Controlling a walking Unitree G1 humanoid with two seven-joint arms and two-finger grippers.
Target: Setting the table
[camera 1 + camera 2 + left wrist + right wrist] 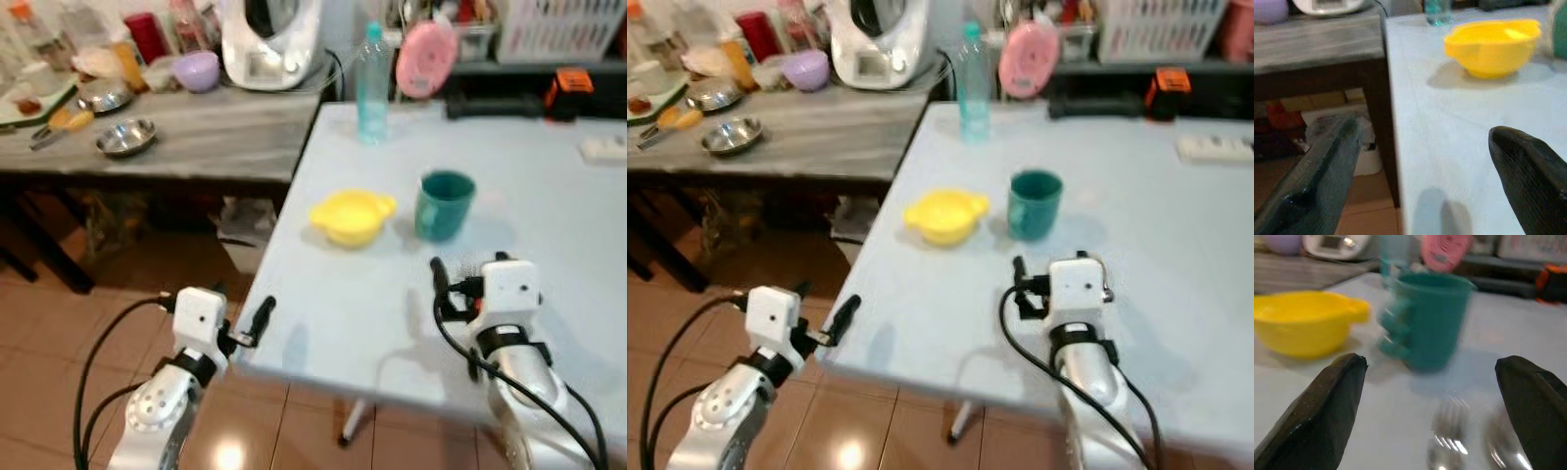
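A yellow bowl [353,216] and a teal mug [444,205] stand side by side on the pale blue table [549,186]. Farther back on the table stands a clear water bottle [372,83]. My right gripper [470,266] hovers over the table just in front of the mug, open and holding nothing. In the right wrist view the mug [1432,320] is straight ahead, with a blurred fork [1447,433] and spoon [1501,440] lying between the fingers. My left gripper [257,321] is at the table's near left corner, open. One of its fingers is over the tabletop and the other is off the edge.
A grey wooden side table [225,137] adjoins on the left, carrying steel bowls [125,137], a purple bowl [197,70] and a white appliance [272,44]. At the back are a pink object [426,59] and a white basket [558,27]. Brown tiled floor [59,343] lies below.
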